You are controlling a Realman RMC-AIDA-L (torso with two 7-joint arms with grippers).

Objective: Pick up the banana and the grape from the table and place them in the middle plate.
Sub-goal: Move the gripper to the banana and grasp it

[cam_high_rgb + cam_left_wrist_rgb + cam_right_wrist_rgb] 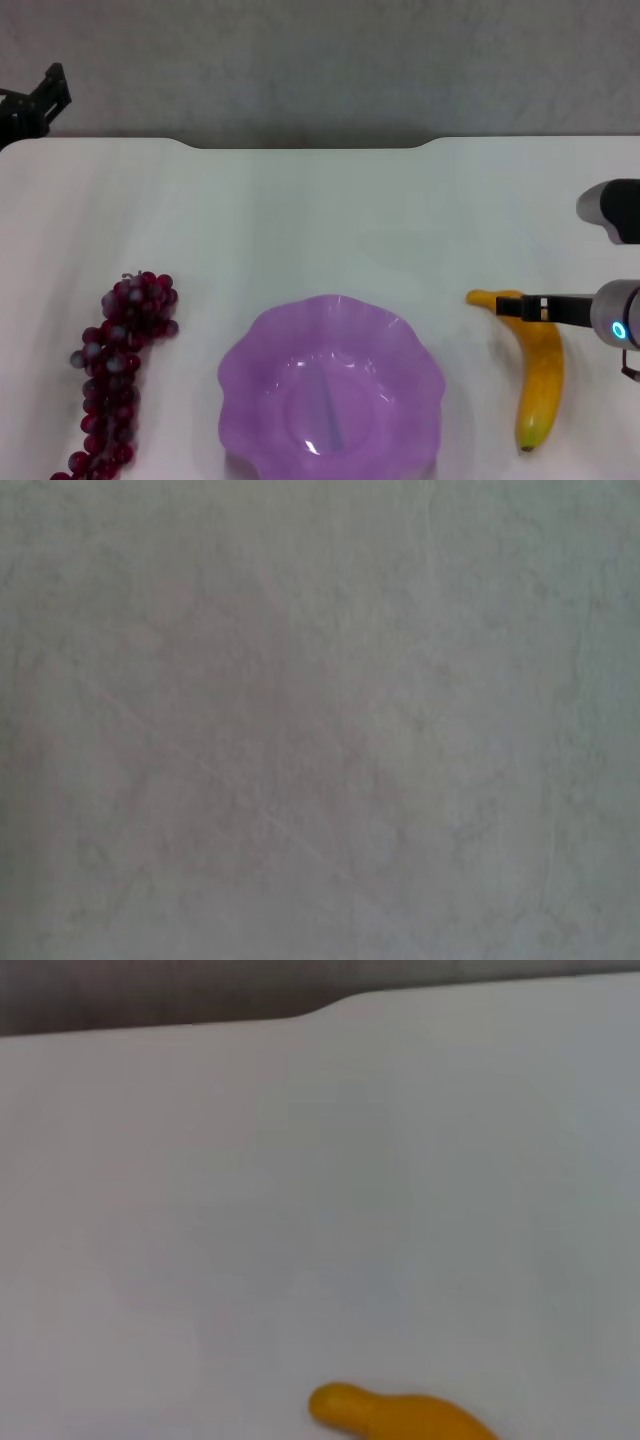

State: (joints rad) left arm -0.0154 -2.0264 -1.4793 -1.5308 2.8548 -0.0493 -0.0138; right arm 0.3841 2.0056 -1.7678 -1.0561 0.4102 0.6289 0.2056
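the banana lies on the tabletop on the robot's right, just beside the middle plate, which sits empty at the near centre. the grape lies on the left of the plate, a little apart from it. the right tool reaches in from the right edge and hangs over the banana's far end, where its stem tip points left; whether it is open or closed cannot be told, but it does not touch the fruit. the left tool sits parked at the far left corner, off the tabletop, its state also unclear.

the banana looks smooth, glossy and stiff, probably light but slippery, so a hold across the thick middle seems safer than at the narrow tapered end. the grape bunch looks lumpy and floppy; gripping it near the middle should limit sagging.
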